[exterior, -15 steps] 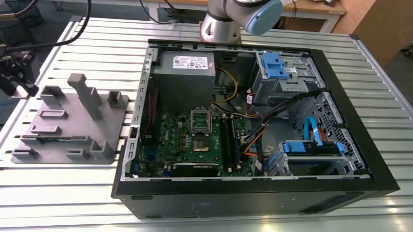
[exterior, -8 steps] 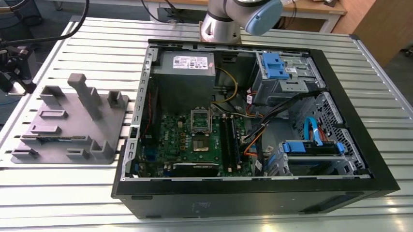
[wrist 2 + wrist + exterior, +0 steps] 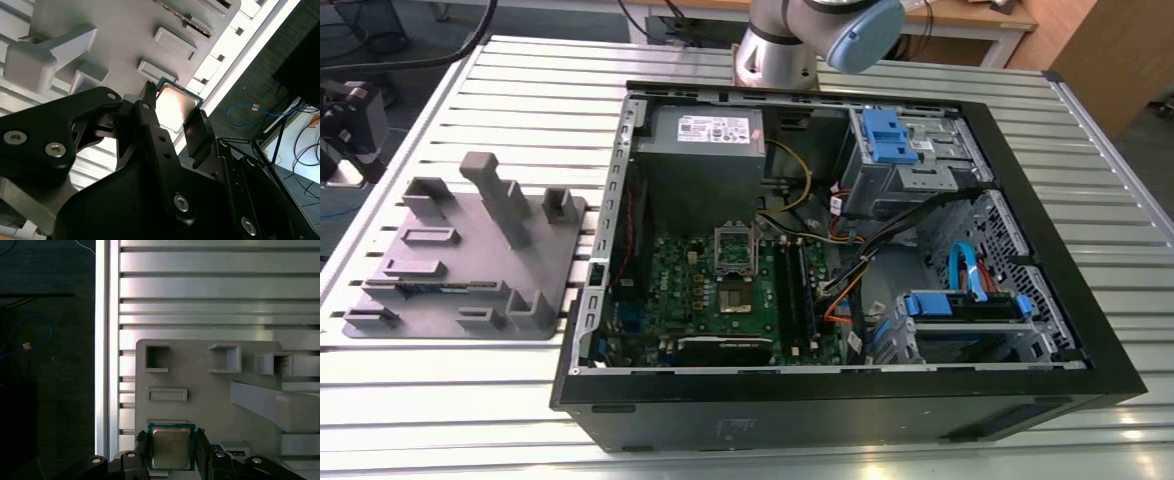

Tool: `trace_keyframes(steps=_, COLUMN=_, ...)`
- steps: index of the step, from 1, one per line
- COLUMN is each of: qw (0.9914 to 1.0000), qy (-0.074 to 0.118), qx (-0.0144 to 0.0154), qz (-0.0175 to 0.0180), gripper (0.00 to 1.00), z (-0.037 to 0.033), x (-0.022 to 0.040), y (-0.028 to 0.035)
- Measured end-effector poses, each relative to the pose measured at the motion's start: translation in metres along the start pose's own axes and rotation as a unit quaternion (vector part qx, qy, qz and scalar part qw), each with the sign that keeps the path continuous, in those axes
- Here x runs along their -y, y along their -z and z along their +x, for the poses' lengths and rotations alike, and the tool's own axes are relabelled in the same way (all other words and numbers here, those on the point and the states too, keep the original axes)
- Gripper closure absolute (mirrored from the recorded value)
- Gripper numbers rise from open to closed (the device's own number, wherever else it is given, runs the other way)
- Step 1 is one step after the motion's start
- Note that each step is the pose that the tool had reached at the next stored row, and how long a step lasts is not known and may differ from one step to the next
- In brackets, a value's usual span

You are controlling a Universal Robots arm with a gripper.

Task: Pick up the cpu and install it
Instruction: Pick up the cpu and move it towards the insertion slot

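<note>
While above fixture [image 3: 210,405], cpu [image 3: 170,449] in hand [image 3: 172,440]

A: Table layout?
B: Computer case [image 3: 854,410] on the table [image 3: 454,400]. Fixture tray [image 3: 454,210] just beside it, on the exterior view's left. Arm base [image 3: 781,50] beyond the case.
A: Inside the case?
B: Motherboard [image 3: 680,280] toward the exterior view's left, power supply [image 3: 707,130] beyond it, drive cage [image 3: 921,150] to the exterior view's right.
A: Cpu?
B: In the first wrist view, cpu [image 3: 171,447] at the tray's edge, inside the gripper [image 3: 172,446], fingers [image 3: 202,445] against two opposite sides.
</note>
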State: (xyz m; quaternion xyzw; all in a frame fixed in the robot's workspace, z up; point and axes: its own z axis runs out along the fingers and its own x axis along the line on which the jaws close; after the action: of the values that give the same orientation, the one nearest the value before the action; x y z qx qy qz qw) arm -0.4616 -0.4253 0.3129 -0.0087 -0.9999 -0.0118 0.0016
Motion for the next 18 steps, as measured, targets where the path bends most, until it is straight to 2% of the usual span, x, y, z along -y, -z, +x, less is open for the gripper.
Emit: trace_keyframes(steps=18, qw=1.0, qy=0.0, qx=0.0, qz=0.0, gripper=0.53, z=0.0001, x=-0.0007, y=0.0292)
